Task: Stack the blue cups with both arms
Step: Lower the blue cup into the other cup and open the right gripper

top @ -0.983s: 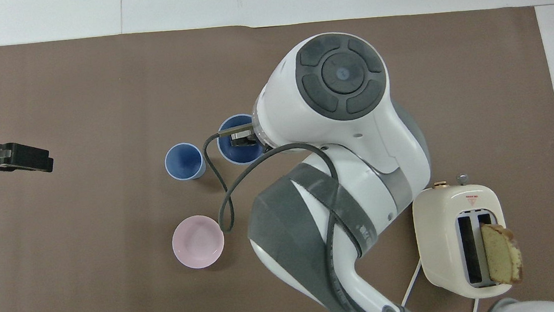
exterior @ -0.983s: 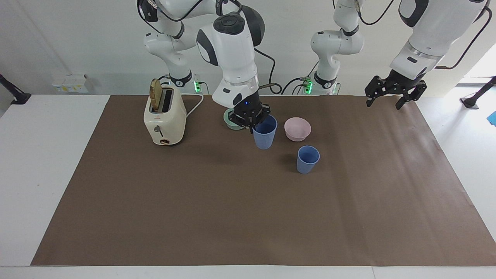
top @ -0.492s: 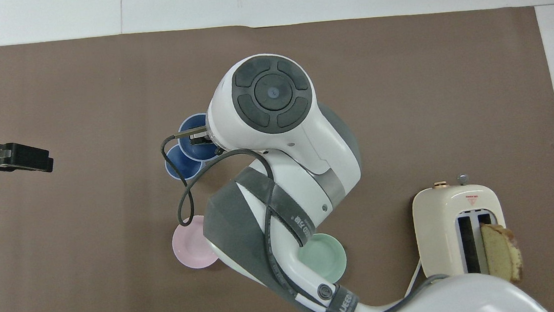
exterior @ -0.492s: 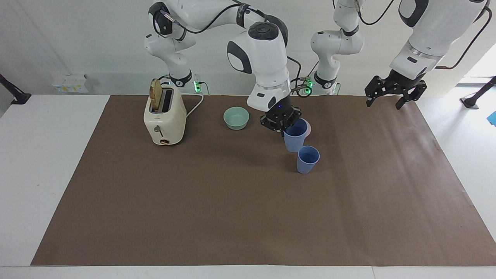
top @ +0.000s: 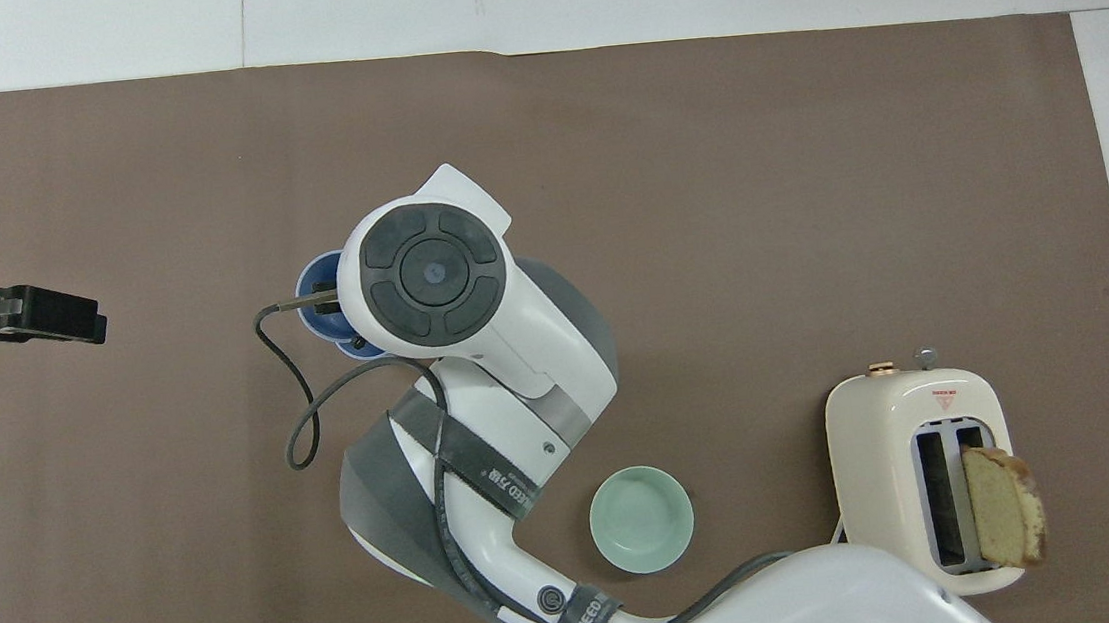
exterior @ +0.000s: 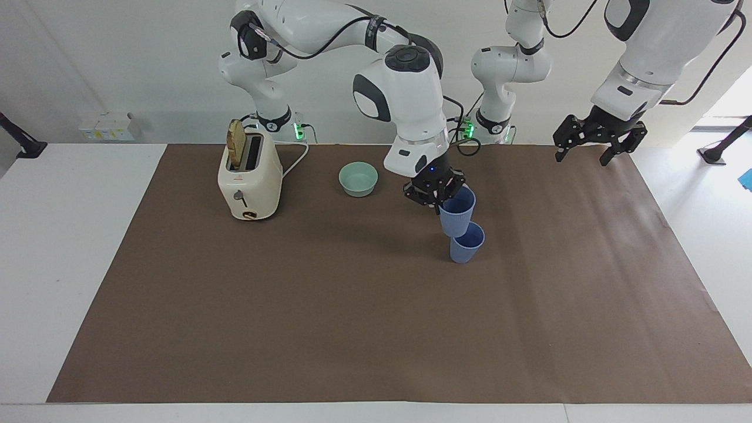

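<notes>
- Toaster (exterior: 249, 179): cream, upright on the brown mat (exterior: 294, 329) toward the right arm's end of the worktop, close to the robots' edge. One bread slice (exterior: 236, 143) stands in a slot, sticking out the top; the other slot shows nothing.
- Teal-green bowl (exterior: 358, 178): on the mat between toaster and cups, near the robots' edge, upright, nothing in it.
- Right gripper (exterior: 436, 197): the right arm reaches from its base out over mid-table, wrist pointing down, fingers clamped on the rim of the held blue cup (exterior: 457, 211).
- Held blue cup: upright, slightly tilted, its base at the mouth of the standing blue cup (exterior: 467, 242). Can't tell whether the base is already inside or just over the rim. Nothing visible inside it.
- Standing blue cup: on the mat around mid-table, farther from the robots than the bowl. Its interior is mostly covered by the held cup.
- Overhead view: the right arm's wrist covers most of both cups; only a blue rim arc (top: 318, 302) shows.
- Left gripper (exterior: 589, 148): the left arm waits, raised over the mat at the left arm's end, about midway between the robots' edge and the far edge, well apart from the cups. Fingers spread, holding nothing.
</notes>
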`<state>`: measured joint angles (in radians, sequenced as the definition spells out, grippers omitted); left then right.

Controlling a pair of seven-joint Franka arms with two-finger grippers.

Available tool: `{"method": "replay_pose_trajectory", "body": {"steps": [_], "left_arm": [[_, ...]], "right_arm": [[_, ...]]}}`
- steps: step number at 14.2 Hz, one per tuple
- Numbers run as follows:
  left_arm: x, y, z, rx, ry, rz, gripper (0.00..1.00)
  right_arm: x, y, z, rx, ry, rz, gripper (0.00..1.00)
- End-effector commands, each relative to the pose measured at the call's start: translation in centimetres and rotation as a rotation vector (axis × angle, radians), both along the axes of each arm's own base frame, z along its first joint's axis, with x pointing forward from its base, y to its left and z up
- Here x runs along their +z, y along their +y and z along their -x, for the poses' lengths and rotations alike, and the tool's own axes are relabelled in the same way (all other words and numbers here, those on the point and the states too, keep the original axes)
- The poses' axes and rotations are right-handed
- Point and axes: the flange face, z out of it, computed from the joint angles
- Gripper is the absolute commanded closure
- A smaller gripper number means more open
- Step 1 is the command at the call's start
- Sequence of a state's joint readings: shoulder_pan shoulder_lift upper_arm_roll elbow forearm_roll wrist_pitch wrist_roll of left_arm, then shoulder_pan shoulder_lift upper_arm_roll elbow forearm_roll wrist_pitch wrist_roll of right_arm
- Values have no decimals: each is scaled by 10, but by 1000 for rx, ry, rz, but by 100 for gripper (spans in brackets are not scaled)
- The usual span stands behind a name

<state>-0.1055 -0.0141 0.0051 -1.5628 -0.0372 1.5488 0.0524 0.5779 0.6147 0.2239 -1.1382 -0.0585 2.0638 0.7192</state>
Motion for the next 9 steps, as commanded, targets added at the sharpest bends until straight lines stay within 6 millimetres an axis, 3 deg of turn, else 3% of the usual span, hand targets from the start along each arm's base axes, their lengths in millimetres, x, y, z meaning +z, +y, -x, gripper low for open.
{"method": "replay_pose_trajectory", "body": {"steps": [1,9], "left_arm": [[6,4,3,0,5,-7,0],[5,4,2,0,8,-8,0]], "right_arm": [[-3,8,2,-22,-1,10,100],[-30,8,1,-15,29,57,100]]}}
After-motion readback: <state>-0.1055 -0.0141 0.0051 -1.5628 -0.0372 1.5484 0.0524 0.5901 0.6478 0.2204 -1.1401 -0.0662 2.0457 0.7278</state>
